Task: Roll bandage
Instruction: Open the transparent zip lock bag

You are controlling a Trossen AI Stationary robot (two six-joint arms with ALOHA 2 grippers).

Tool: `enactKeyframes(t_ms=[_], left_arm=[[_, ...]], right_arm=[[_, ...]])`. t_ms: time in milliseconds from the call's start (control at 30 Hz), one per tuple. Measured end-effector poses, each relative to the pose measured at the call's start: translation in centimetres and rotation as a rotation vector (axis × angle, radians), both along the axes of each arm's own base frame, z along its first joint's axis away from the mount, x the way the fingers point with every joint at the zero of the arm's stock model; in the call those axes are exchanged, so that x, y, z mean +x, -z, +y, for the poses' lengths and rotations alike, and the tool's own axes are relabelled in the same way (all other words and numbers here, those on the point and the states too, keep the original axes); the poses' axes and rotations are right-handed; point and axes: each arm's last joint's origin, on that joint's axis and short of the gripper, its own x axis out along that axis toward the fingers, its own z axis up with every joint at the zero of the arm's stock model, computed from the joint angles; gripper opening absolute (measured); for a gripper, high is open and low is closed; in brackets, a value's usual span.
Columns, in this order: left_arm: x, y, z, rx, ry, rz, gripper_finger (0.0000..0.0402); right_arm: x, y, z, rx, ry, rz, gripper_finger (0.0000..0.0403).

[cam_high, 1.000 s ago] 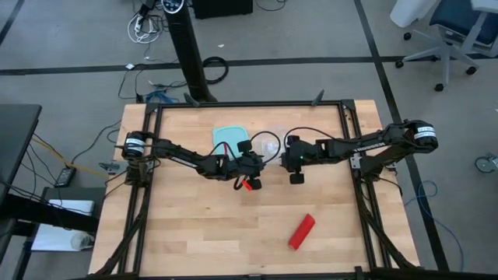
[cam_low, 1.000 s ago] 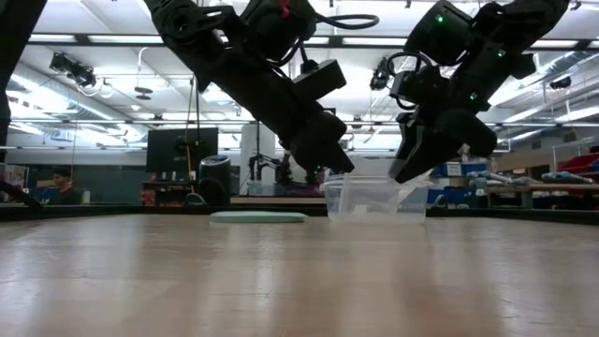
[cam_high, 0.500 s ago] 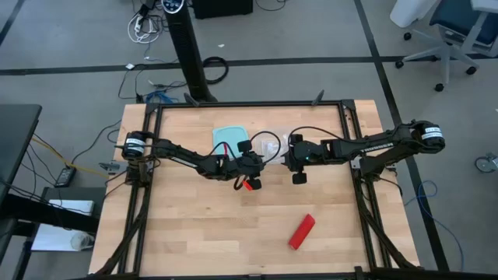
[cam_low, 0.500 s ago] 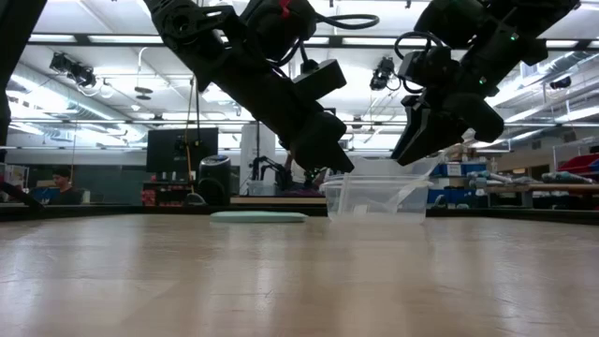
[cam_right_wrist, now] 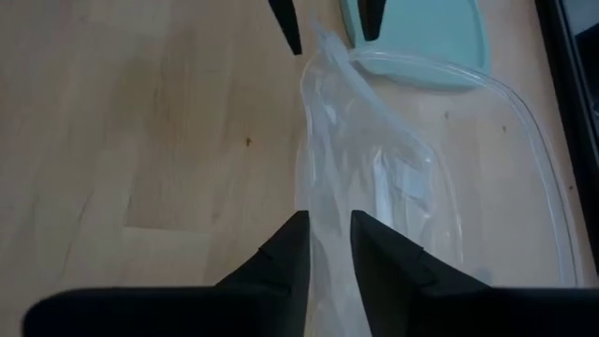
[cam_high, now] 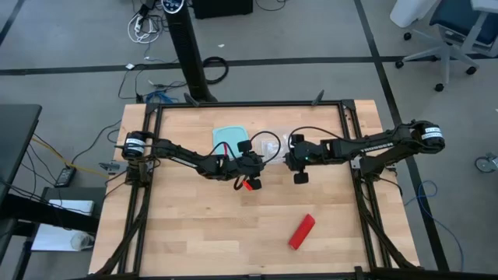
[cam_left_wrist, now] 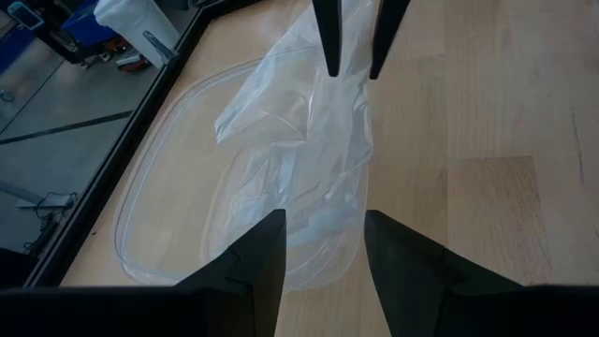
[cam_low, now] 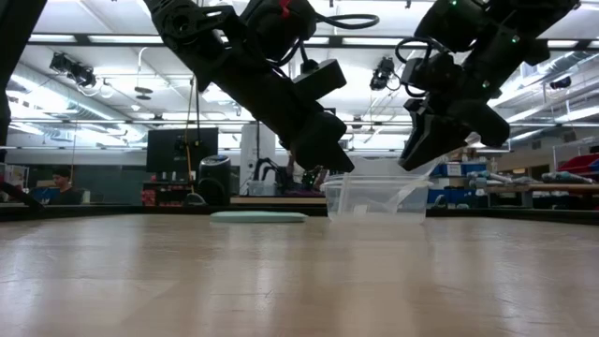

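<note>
The bandage (cam_high: 301,231) is a small red roll lying on the table toward the near right, away from both grippers. A clear crinkled plastic bag (cam_left_wrist: 309,159) lies in a clear shallow container (cam_left_wrist: 150,215) at the table's middle. My right gripper (cam_right_wrist: 328,229) is closing on one end of the bag, above the container (cam_low: 374,197). My left gripper (cam_left_wrist: 323,239) is open, with a finger on either side of the bag's other end; I cannot tell whether it touches the bag. My right gripper does not yet pinch the plastic bag's crumpled end (cam_right_wrist: 328,201) between its two fingers. It comes slanting down from the table's right side. That end is raised, and the rest of the bag (cam_right_wrist: 393,178) trails down into the container.
A light-blue square lid (cam_high: 228,137) lies flat just left of the container; it also shows in the low view (cam_low: 257,216). The two grippers face each other closely over the container. Bare wood lies between them and the bandage.
My right gripper has gone up out of the container and a little toward the table's right. The bag stays in the container.
</note>
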Motion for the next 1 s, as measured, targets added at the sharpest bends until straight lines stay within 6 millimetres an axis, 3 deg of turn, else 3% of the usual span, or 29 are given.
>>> enactKeyframes(t_ms=[200, 433, 667, 1000], left_arm=[[0.0, 0.0, 0.0, 0.000, 0.000, -0.002, 0.0152], [0.0, -0.4, 0.1, 0.070, -0.064, -0.016, 0.0152], [-0.8, -3.2, -0.6, 0.123, -0.074, -0.056, 0.0152], [-3.4, -9.6, -0.7, 0.057, -0.096, -0.222, 0.0152]], right_arm=[[-0.3, 0.2, -0.3, 0.000, 0.006, 0.034, 0.0008], [-0.1, -0.7, -0.7, -0.048, 0.065, -0.039, 0.0002], [-0.3, -5.2, -0.8, -0.105, 0.116, -0.136, 0.0001], [-1.4, -13.2, -0.1, -0.023, 0.107, -0.358, 0.0001]])
